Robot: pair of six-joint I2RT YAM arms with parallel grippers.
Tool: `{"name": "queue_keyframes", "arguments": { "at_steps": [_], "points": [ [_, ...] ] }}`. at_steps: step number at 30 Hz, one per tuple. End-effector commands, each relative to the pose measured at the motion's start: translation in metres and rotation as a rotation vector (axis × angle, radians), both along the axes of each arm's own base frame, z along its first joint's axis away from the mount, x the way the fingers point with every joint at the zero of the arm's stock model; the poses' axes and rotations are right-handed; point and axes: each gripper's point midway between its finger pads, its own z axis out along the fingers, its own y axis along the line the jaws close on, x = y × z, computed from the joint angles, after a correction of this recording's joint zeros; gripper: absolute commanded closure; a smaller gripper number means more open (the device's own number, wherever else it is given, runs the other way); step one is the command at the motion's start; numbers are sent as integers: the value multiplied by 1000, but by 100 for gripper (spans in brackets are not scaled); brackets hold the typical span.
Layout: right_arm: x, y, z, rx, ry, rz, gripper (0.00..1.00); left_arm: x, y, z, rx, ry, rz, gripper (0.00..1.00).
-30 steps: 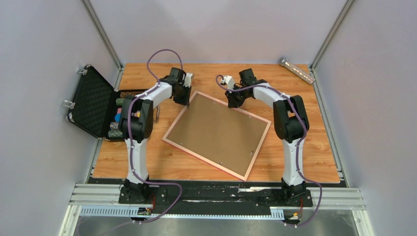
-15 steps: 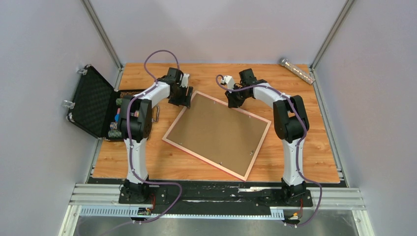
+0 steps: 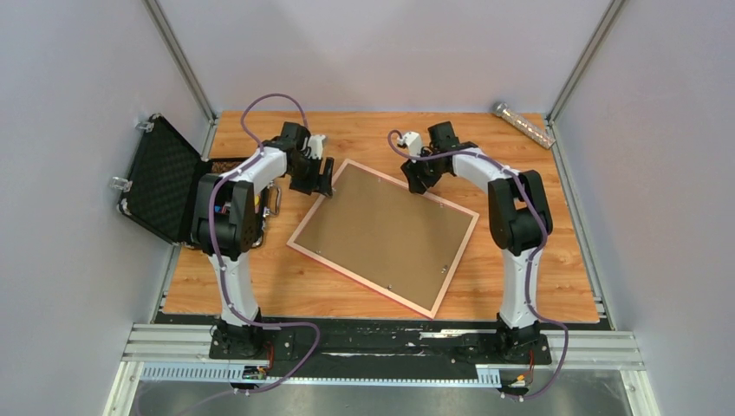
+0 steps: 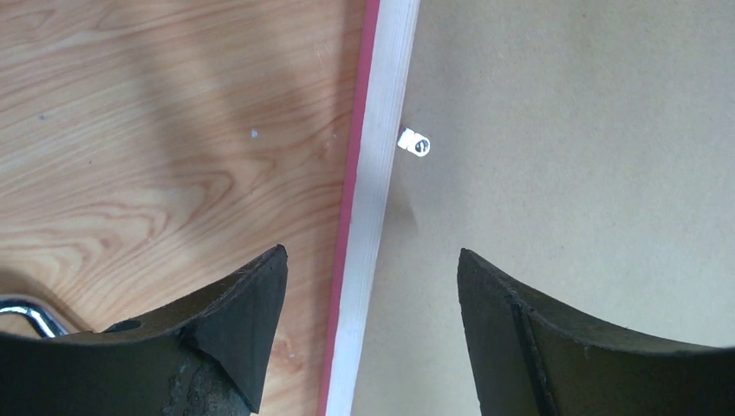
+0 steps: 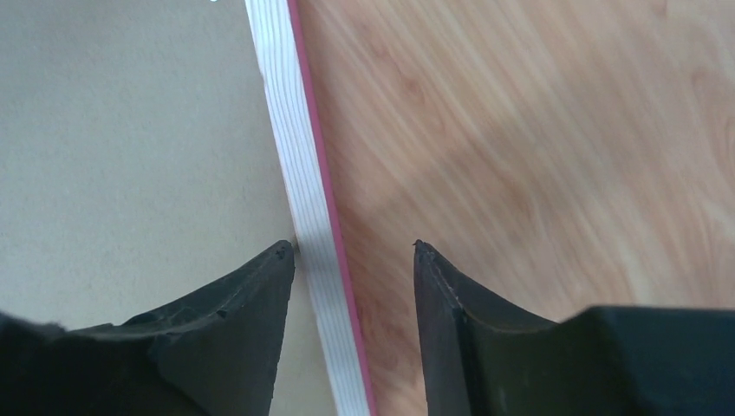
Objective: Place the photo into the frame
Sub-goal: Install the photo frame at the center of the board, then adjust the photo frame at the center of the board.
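Frame position: the large, thin-railed, pink rectangular picture frame (image 3: 360,282) is lying face down on the wood-grain worktop (image 3: 537,251), set at an angle between the two arms. Its pale back edges are facing up. A plain brown backing board (image 3: 386,234) is sitting inside the rails and covering the opening.

The left gripper (image 3: 322,178) is hanging over the frame's far-left rail. In the left wrist view this gripper (image 4: 371,260) is standing wide, one black finger over the worktop (image 4: 156,130) and the other over the backing board (image 4: 563,173). The pale rail (image 4: 373,199) is running between them, and neither finger is touching it. A small white retaining clip (image 4: 414,143) is resting on the board just beside the rail.

The right gripper (image 3: 419,180) is poised over the far rail near the rail's middle. In the right wrist view this gripper (image 5: 351,247) is standing partly open and holding nothing. Its board-side finger is sitting just beside the rail (image 5: 303,199), and the other is hanging apart from it over bare wood (image 5: 537,156).

An open black foam-lined case (image 3: 165,182) is standing at the worktop's left edge. A silvery tube (image 3: 523,124) is lying at the far right corner.
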Motion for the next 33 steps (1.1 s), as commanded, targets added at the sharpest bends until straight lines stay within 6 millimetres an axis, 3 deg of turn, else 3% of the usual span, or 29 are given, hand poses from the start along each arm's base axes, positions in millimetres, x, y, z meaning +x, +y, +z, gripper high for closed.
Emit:
{"name": "queue_keyframes", "arguments": {
  "at_steps": [1,7,16,24,33],
  "points": [
    [-9,-25,32,-2,-20,-120,47,-3,-1,28,-35,-67,-50,21],
    [-39,-70,34,-50,16,-280,46,-4,-2,22,-42,-57,-58,30],
    [-105,-136,43,5,104,-512,45,-3,0,13,-32,-64,-59,40],
    [-149,-140,28,32,213,-558,45,-4,-2,6,-39,-53,-62,41],
    [-151,-146,-3,16,333,-623,49,-7,-2,2,-44,-47,-59,40]
  ]
}}
